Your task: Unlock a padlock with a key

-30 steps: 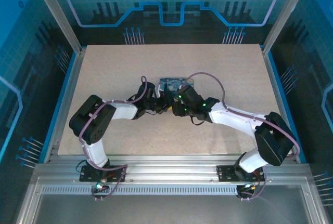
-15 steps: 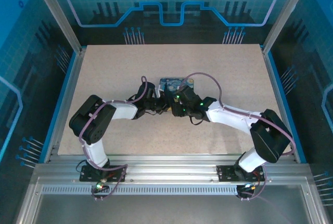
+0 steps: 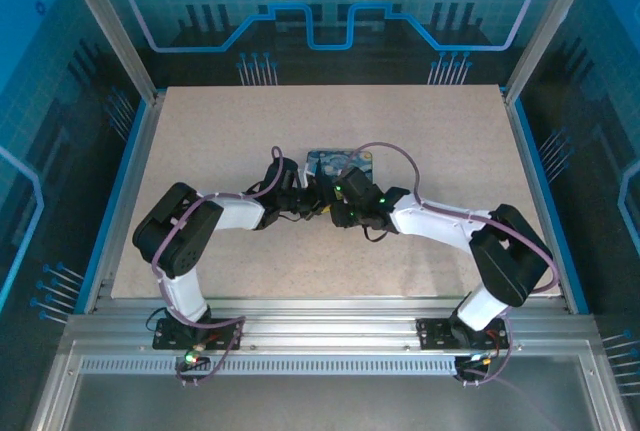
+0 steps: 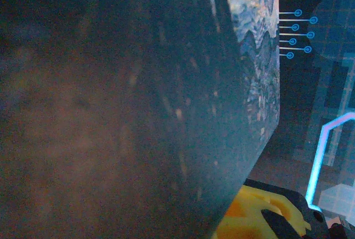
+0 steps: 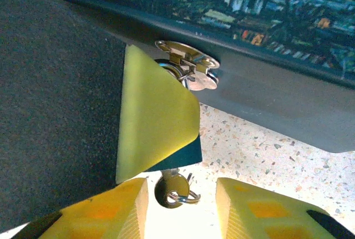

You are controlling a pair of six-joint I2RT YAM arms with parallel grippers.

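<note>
Left gripper [image 3: 312, 197] closed at tin box [image 5: 249, 6] clasp, its yellow finger [image 5: 155, 117] covering most of the padlock [image 5: 182, 158]. Key [image 5: 171, 190] sticks out under padlock, between spread-apart fingers of right gripper [image 5: 180, 193], neither touching it.

- Seen from the right wrist, the padlock [image 5: 183, 158] is almost wholly covered by a yellow finger pad [image 5: 152, 122]; just a dark lower corner is seen.
- The blade of the key [image 5: 173, 188] is hidden, so whether it sits in the keyhole cannot be told.
- The fingers [image 5: 105, 211] of the right gripper [image 5: 180, 183] are cut off by the lower edge.
- The tin box [image 5: 266, 84] is cropped at the top and right edges.
- Seen from the left wrist, the box wall is blurred into a dark smear, and a yellow part [image 4: 249, 217] is cut by the bottom edge; its owner cannot be told.
- From above, padlock and key are too small to be made out.
</note>
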